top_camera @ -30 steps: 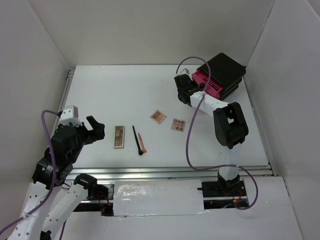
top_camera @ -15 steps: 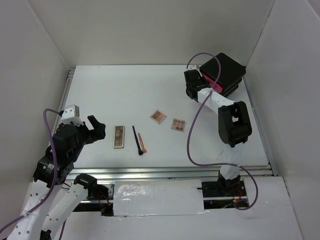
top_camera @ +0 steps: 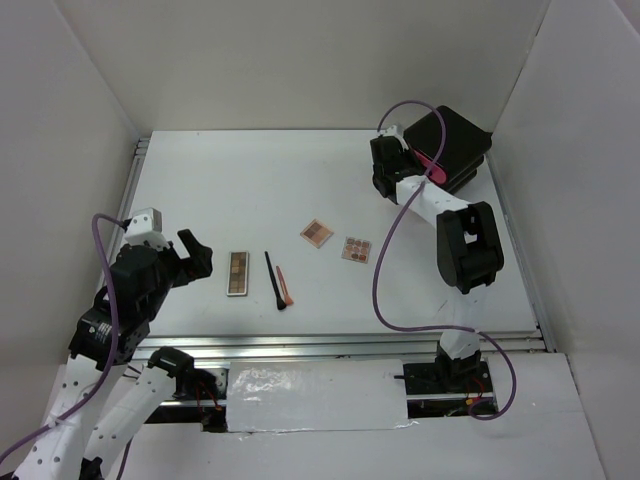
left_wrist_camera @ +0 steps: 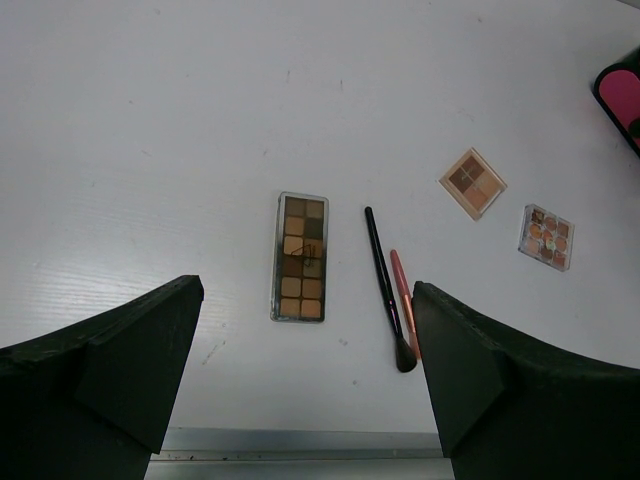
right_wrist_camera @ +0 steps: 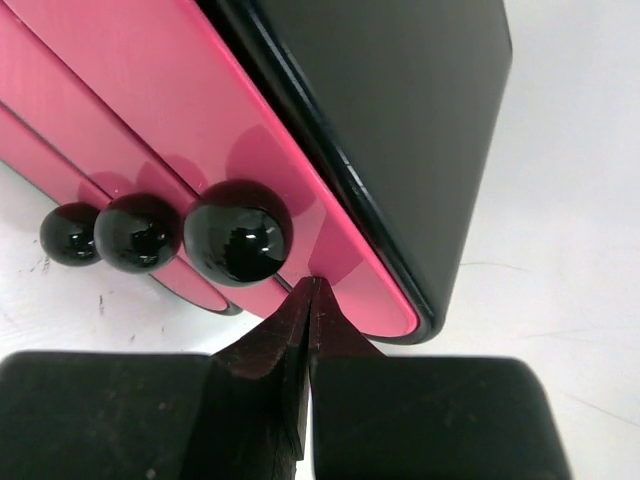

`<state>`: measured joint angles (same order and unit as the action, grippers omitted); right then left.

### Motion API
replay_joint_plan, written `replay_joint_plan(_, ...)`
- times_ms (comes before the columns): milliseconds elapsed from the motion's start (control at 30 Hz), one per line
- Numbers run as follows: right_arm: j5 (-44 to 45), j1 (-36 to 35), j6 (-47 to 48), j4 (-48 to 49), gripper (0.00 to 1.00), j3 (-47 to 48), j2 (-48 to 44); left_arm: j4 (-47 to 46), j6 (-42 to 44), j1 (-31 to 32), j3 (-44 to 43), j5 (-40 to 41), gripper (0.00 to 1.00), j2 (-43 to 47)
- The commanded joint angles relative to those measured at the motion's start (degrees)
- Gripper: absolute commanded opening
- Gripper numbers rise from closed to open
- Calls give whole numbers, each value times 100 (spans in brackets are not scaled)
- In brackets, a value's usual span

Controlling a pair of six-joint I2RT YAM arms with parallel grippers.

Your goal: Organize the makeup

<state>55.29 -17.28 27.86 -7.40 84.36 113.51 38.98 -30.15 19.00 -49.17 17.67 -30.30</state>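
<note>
Top view: the right gripper [top_camera: 412, 160], closed and empty, has moved up against the black box [top_camera: 455, 140]. Its pink drawer [top_camera: 432, 170], pulled out a second ago, is now nearly flush. The left gripper [top_camera: 195, 255], wide open, has barely shifted. The makeup lies untouched mid-counter [top_camera: 250, 180]: eyeshadow palette [top_camera: 238, 273], black brush [top_camera: 274, 281], orange brush [top_camera: 285, 287], two square palettes [top_camera: 317, 233] [top_camera: 356, 249].

Left wrist view: the eyeshadow palette lies just ahead of the open fingers.

Right wrist view: the shut tips touch a drawer front beside a black knob [right_wrist_camera: 235, 232]. With nothing stowed, sorting seems not yet begun.

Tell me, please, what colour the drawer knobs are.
Glossy black knobs on pink drawers, clearest in the right wrist view.
</note>
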Motion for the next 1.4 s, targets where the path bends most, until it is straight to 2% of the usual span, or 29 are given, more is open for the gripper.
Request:
replay_joint_plan(0,369,84,44,476,0,187,-57,-189,71,24,-23,-62,99,-19)
replay_joint_plan(200,561,102,167,722,0,63,-75,-198,71,24,-23,-62,99,-11)
replay_joint_plan(267,763,111,290,1143,0,-7,-75,-189,71,24,-23,-62,99,-11)
replay_joint_plan(500,308,-337,273,1082,1,-516,-434,-189,71,24,-31,-45,99,42)
replay_joint_plan(533,203,-425,290,1109,15,-595,-479,-189,71,16,-32,-44,99,42)
replay_joint_plan(600,140,-636,326,1161,24,-762,-549,-189,62,24,-31,-36,100,60)
replay_joint_plan(767,219,-943,326,1258,24,-982,-419,-180,45,24,-23,8,99,139)
replay_joint_plan(833,141,-979,430,1363,40,-1009,-287,-180,53,24,-14,-9,99,148)
replay_joint_plan(867,175,-988,492,1433,53,-1000,-103,-189,53,16,-23,-27,99,139)
replay_joint_plan(900,236,-988,588,1687,58,-1000,-6,-180,53,24,-23,-27,99,139)
replay_joint_plan(1067,430,-936,1590,2855,59,-1035,372,-189,71,24,-23,-36,99,104)
replay_joint_plan(1133,465,-900,1986,3156,56,-974,530,-189,71,24,-23,-44,99,104)
replay_joint_plan(1367,518,-663,2127,3262,55,-561,883,-189,71,24,-23,-44,99,113)
